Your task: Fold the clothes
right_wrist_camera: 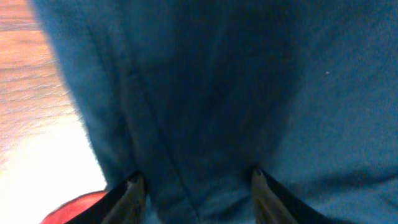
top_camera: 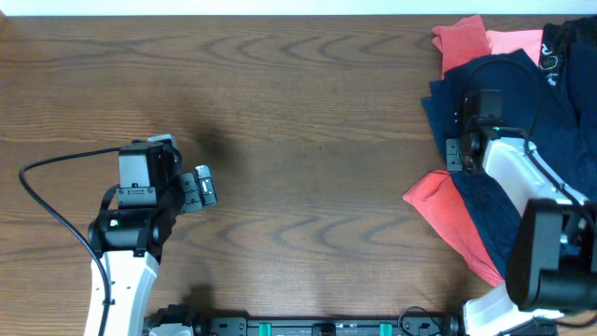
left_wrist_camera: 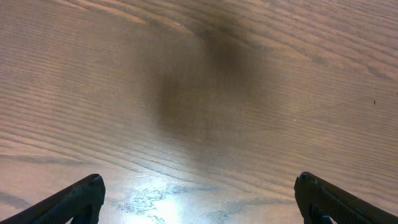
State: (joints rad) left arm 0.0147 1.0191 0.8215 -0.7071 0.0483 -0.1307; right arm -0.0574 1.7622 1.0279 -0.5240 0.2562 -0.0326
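A pile of clothes lies at the right of the table: a navy garment on top of red ones, with more red cloth at the far edge. My right gripper is down on the pile's left edge. In the right wrist view its fingers are apart and press into a ridge of the navy cloth, with a bit of red cloth at the lower left. My left gripper is open and empty above the bare table; the left wrist view shows only wood between its fingers.
The wooden table runs from the left arm to the pile. A black cable loops at the left beside the left arm. The right arm's cable arcs over the navy garment.
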